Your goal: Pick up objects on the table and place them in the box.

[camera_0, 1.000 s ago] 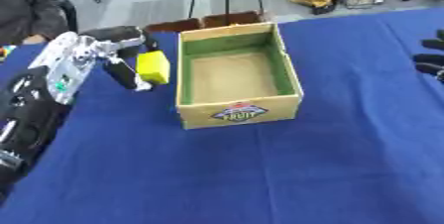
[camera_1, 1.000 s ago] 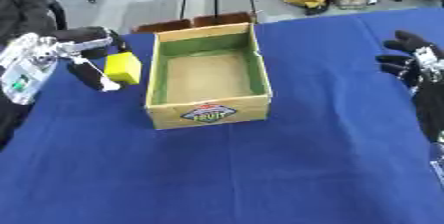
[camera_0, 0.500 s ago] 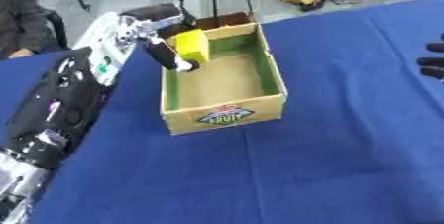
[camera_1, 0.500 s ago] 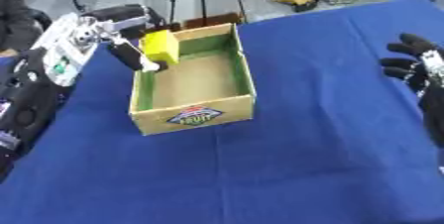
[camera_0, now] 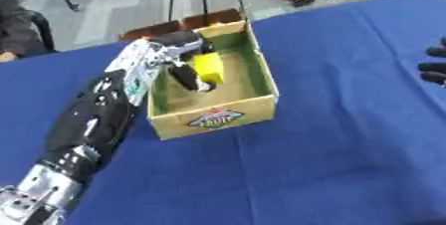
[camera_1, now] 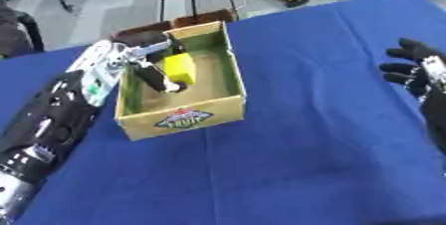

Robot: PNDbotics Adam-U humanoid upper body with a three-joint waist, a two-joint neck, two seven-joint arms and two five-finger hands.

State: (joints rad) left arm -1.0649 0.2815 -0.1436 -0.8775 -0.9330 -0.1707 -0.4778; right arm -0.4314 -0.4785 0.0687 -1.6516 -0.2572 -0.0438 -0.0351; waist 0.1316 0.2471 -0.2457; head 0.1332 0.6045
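1. Yellow and blocky, the object (camera_0: 208, 67) I am carrying looks like a small rectangular piece with plain flat faces, tilted a little, with no markings that I can read.
2. It sits inside the outline of the box (camera_0: 228, 113), near the middle of the opening; I cannot tell whether it touches the floor of the box.
3. My left hand (camera_0: 181, 55) has its dark fingers curled around the yellow object, pinching it from the left side, with one finger running down beside it into the box.
4. That box is open-topped cardboard, green along the inner walls and brown on the bottom, with a colourful label on its near wall.
5. My left arm reaches in from the lower left, black with a silver wrist, and crosses over the box's left wall.
6. Under everything is the table (camera_0: 331, 159), covered in a blue cloth.
7. My right hand (camera_1: 416, 67) shows at the right edge of the right eye view, well apart from the box, fingers spread and relaxed, holding nothing.
8. Beyond the table's far edge I see a grey floor.
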